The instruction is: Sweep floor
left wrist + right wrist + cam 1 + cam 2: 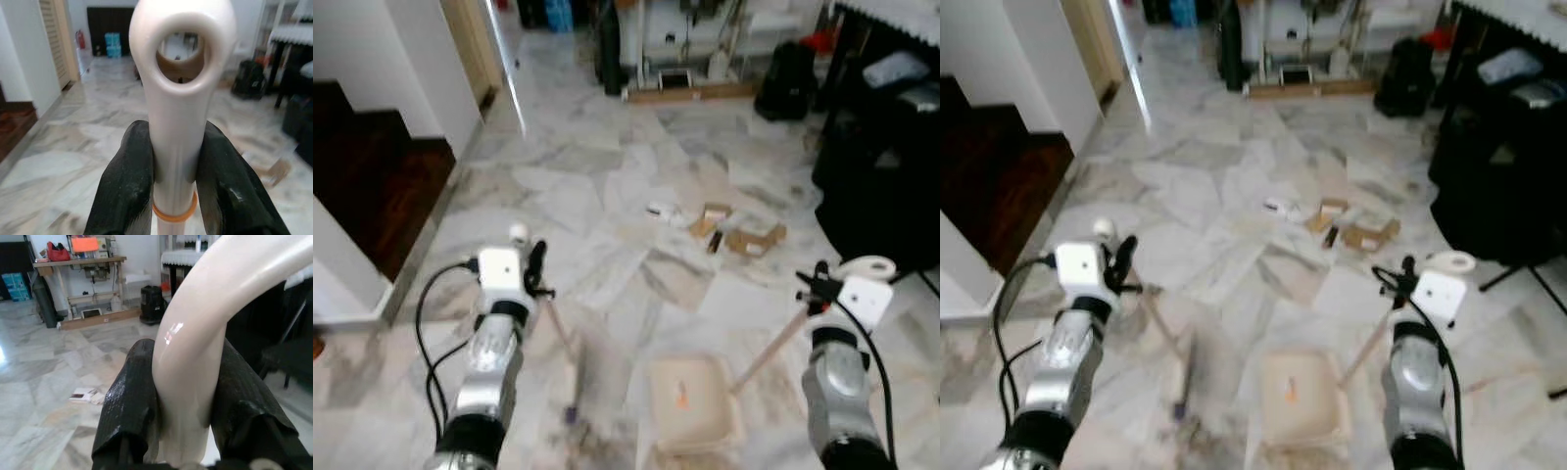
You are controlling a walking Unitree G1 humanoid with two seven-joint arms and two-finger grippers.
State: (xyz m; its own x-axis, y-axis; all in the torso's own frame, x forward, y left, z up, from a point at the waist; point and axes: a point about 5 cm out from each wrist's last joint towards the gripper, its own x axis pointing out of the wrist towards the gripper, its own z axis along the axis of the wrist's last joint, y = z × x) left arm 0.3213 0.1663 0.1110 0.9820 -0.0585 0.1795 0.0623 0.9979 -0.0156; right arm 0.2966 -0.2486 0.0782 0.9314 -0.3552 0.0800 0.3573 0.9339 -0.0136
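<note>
- Marble floor [607, 186]: a litter of cardboard scraps [734, 233] lies right of centre, well ahead of both tools, unswept.
- Dustpan [693, 401]: rests near, mouth to the left, ready to receive; right gripper [183, 426] pinches its pale handle [205, 333].
- Broom [570, 367]: head down, near left; left gripper [171, 181] clamps its handle top [178, 63], jaws pressed on either side.

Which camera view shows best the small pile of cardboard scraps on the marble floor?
The left eye view: the brown cardboard scraps lie whole on the marble floor, beyond the cream dustpan. The right eye view shows them equally whole. The right wrist view catches one white piece, the left wrist view a blurred brown one.
</note>
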